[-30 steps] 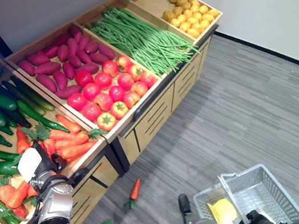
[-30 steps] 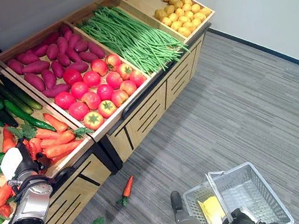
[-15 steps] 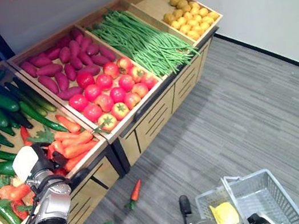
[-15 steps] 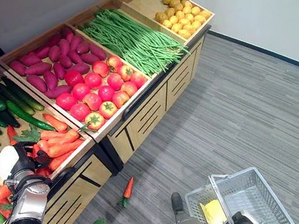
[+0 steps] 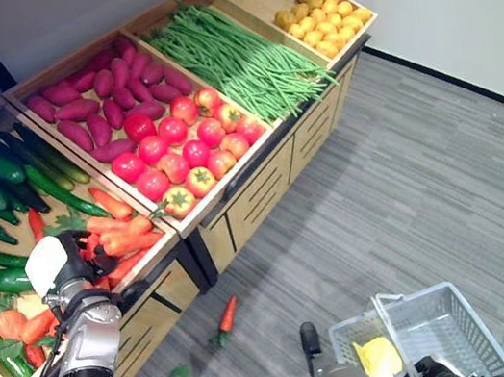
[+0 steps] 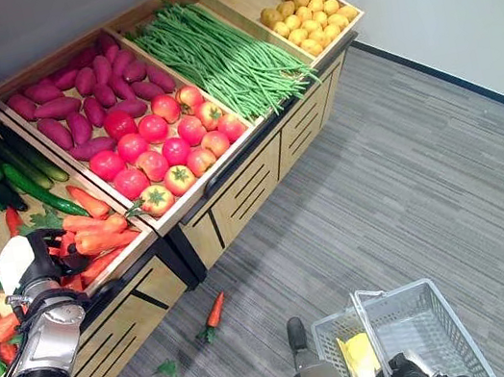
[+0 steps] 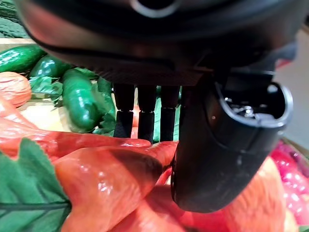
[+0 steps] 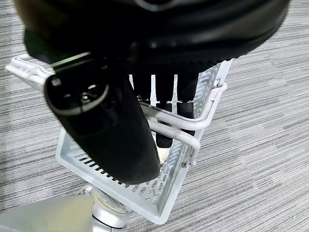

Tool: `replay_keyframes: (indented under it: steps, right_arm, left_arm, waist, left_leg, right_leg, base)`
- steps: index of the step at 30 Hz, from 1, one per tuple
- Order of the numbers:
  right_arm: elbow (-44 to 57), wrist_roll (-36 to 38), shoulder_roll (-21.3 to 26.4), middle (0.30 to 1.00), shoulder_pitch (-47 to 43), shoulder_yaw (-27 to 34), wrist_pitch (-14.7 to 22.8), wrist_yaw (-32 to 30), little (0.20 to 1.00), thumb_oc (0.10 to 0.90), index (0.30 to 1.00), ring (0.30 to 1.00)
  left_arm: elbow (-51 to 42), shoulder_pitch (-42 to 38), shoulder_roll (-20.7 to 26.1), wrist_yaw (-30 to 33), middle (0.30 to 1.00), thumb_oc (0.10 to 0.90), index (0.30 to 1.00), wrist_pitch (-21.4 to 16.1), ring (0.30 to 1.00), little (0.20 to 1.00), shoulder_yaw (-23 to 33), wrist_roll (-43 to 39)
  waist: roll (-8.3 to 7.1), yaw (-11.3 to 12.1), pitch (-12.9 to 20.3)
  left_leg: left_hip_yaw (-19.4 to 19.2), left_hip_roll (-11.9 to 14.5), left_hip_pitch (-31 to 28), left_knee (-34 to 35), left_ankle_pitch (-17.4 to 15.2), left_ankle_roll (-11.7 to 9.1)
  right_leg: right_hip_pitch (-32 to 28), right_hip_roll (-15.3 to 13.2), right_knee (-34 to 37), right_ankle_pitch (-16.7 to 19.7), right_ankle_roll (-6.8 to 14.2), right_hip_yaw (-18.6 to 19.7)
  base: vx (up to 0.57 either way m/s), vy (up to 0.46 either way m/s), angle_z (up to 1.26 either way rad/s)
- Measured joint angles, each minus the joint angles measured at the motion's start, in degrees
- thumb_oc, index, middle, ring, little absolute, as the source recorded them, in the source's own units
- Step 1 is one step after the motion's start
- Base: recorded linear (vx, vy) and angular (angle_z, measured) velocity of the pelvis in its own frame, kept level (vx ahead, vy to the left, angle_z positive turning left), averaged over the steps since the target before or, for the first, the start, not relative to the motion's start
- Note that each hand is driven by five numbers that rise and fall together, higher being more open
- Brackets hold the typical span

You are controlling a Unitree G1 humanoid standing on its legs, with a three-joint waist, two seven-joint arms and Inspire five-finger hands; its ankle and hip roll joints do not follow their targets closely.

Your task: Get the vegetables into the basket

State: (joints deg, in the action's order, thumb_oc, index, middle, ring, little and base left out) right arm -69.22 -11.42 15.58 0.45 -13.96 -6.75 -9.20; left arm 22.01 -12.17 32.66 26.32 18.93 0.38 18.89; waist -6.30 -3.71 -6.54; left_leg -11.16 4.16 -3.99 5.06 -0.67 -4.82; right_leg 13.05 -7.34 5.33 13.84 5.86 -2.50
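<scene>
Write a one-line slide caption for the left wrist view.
Left hand reaches into a pile of carrots, fingers pointing at them, cucumbers behind.

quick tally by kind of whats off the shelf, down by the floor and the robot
carrot: 1
loose green leaf: 1
basket: 1
yellow item in the basket: 1
total: 4

No legible text, labels or numbers.
Wooden display bins (image 5: pixel 201 219), drawer fronts (image 6: pixel 243 195), white basket (image 5: pixel 448 305) and the yellow item (image 5: pixel 379 356) lying in it: no readable print, tags, price signs or markings on any.
</scene>
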Motion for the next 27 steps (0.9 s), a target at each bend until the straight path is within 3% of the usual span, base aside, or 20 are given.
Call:
replay_keyframes:
  steps: [19, 27]
  right_arm:
    - [-1.04, -0.33, 0.01, 0.3, -0.18, 0.0, 0.74, -0.13, 0.3, 0.4, 0.3, 0.3]
    - [-0.79, -0.77, -0.01, 0.3, -0.28, 0.0, 0.74, -0.02, 0.3, 0.4, 0.3, 0.3]
  left_arm:
    - [-8.89, -0.02, 2.84, 2.61, 0.3, 0.4, 0.3, -0.02, 0.3, 0.3, 4.23, 5.87]
    - [-19.5, 2.94, 1.46, 2.93, 0.3, 0.4, 0.3, -1.75, 0.3, 0.3, 4.51, 6.07]
  waist:
    - [-0.05, 1.08, -0.15]
    - [-0.02, 1.34, -0.22]
  left_leg:
    - [0.37, 0.07, 0.08, 0.0, 0.0, 0.0]
    - [1.0, 0.2, -0.83, 0.0, -0.02, 0.03]
  right_leg:
    - [-0.12, -0.04, 0.0, -0.01, 0.0, -0.46]
    - [-1.43, -0.12, -0.01, -0.09, 0.07, -1.03]
  base:
    - [0.0, 0.0, 0.0]
    - [0.01, 0.002, 0.03]
